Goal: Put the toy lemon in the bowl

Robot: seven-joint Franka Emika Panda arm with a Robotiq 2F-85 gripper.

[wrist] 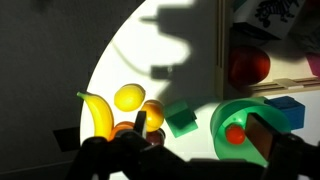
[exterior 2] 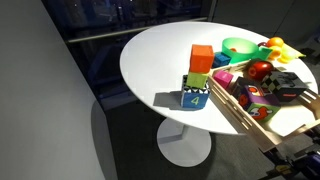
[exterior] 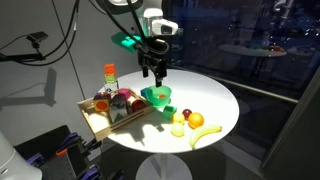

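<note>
Nearest the wrist camera are the gripper's (wrist: 200, 138) own dark fingers. They rise from the bottom edge and stand wide apart with nothing between them, so it is empty. In an exterior view it hangs well above the bench (exterior: 225, 100), almost over the green bowl (exterior: 157, 97).

In the wrist view the bowl lies close by one finger and already holds a small orange-red ball (wrist: 235, 135). The toy lemon (wrist: 128, 97) rests on the bench beyond the opposite finger, untouched. It sits in a tight cluster, with a banana (wrist: 97, 113) just beside it on the side away from the gripper and an orange fruit (wrist: 152, 112) on the side towards it. A green cube (wrist: 181, 118) lies between that cluster and the bowl, nearly under the gripper.

The height and the spread fingers look to me like a hover before a descent — open enough to straddle the lemon, high enough to clear the fruit while lining up. Because the lemon is crowded, I judge that the fingers must drop into the gaps without nudging the banana or the orange. The bowl is near, so the carry should be short.

As for writing, a blue block (exterior 2: 196, 98), grouped with a green and an orange one, shows a "4"; the gripper is out of that view. The black figure on a white block (wrist: 270, 12), beyond the gripper at the top of the wrist view, is an animal drawing, not writing.
</note>
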